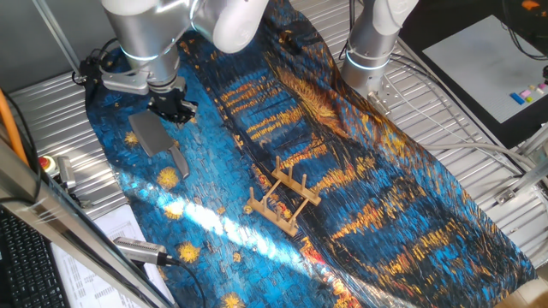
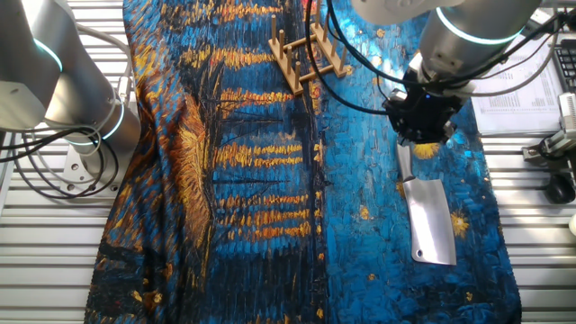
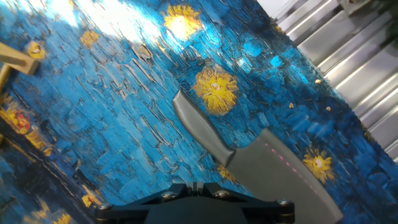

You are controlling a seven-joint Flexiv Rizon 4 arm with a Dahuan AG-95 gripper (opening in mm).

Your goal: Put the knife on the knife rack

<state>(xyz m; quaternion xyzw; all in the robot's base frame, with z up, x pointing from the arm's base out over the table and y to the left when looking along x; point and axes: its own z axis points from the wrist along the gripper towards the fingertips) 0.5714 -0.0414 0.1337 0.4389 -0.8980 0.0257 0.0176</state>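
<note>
Cloth (image 1: 360,171) covers surface; knife (image 2: 427,219) lies flat on it, blade away from rack (image 2: 308,49), well apart. My pincer (image 2: 419,123) hangs over handle end, not yet touching by my read. Fingers show in hand view; pressed together. Step: descend, pinch handle across its narrow width, near blade junction for balance. Hand view shows handle (image 3: 200,124) offset from centre line w/ skew; fixed views don't. Rack slots show only in fixed views.
</note>
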